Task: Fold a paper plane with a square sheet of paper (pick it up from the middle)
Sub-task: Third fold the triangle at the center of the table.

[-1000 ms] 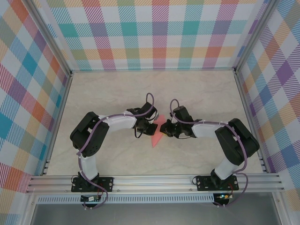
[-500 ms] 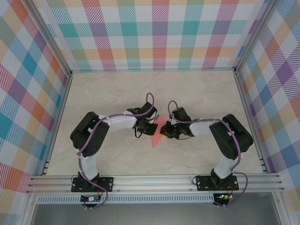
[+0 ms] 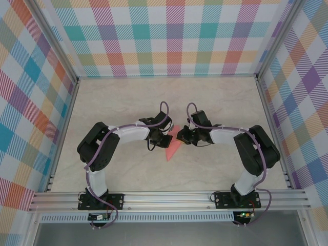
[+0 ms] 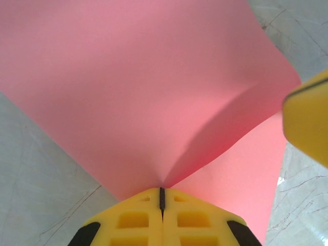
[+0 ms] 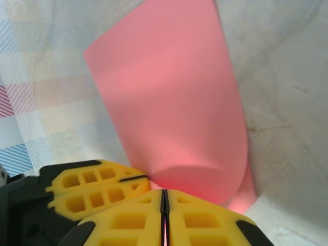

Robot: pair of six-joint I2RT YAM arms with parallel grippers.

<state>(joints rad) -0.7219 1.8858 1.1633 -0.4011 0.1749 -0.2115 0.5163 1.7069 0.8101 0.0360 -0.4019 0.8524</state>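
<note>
The paper (image 3: 173,147) is plain salmon-pink, bent into a narrow wedge whose point faces the near side. It sits in the middle of the table (image 3: 128,102), bowed and softly curled rather than flat.

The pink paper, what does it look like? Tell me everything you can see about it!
The pink paper is thin, plain and salmon-coloured. It is bent into soft curves, not flat, and narrows to a point aimed at the near edge of the marble-look table. The left gripper is shut on it, pinching it, and the right gripper is slightly open beside it. Whether its tip touches the table is hard to tell.
</note>
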